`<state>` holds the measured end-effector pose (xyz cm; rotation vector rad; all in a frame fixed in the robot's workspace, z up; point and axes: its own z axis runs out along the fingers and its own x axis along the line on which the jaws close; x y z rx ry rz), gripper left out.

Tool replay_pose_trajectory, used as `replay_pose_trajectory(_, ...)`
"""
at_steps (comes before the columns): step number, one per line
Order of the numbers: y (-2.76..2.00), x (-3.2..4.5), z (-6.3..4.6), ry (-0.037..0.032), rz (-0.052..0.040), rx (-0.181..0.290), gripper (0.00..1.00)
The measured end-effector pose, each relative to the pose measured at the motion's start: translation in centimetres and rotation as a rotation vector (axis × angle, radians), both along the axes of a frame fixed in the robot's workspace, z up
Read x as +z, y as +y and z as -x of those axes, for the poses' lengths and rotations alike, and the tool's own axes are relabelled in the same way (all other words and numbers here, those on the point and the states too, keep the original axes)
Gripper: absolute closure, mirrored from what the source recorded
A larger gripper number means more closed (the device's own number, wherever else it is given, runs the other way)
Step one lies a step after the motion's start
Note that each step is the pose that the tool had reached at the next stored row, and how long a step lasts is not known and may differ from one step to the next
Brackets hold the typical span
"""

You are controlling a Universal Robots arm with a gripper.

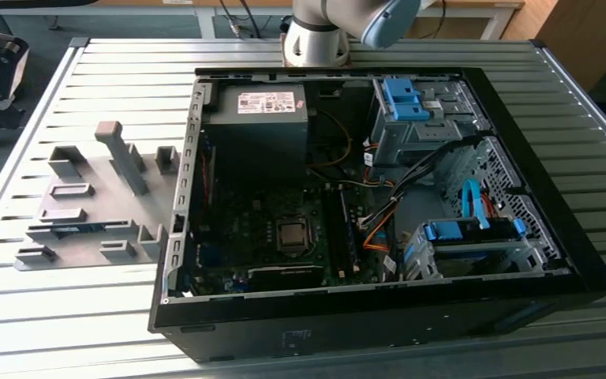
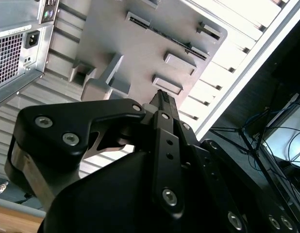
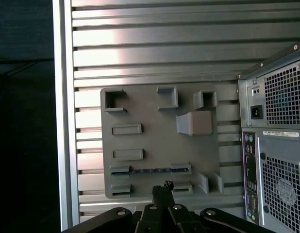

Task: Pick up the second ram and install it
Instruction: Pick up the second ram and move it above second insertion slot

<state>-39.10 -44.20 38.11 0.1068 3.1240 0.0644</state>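
The second ram (image 3: 150, 170) is seen in the first wrist view standing on edge in the grey tray (image 3: 155, 126), bridged between two holder blocks (image 3: 120, 170). This probably keeps its upper edge free for a pinch from above. In the exterior view the same stick (image 1: 76, 230) is found near the tray's front, on the exterior view's left of the open PC case (image 1: 387, 332). The tray is laid just beside the case on the slatted table (image 1: 103, 79), likely to keep the carry short. The case is laid on its side with the panel off, so the long black motherboard sockets (image 1: 340, 229) face upward for a straight push-in. Whether a stick is already seated there cannot be told. The gripper (image 3: 162, 186) is held above the tray, pointed down toward it and apart from the ram. Its fingers are pressed together with nothing between them, as also seen in the second wrist view (image 2: 162, 97). No grasp is made yet, and the ram is judged untouched in its holder.
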Motion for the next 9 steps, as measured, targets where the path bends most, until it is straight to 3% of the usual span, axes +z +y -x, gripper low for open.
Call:
replay_pose_trajectory(5,0.0,0.0,0.01,0.0,-0.0001,0.006,0.89)
replay_pose_trajectory(9,-0.02,0.0,0.05,0.0,0.0,0.059,0.89)
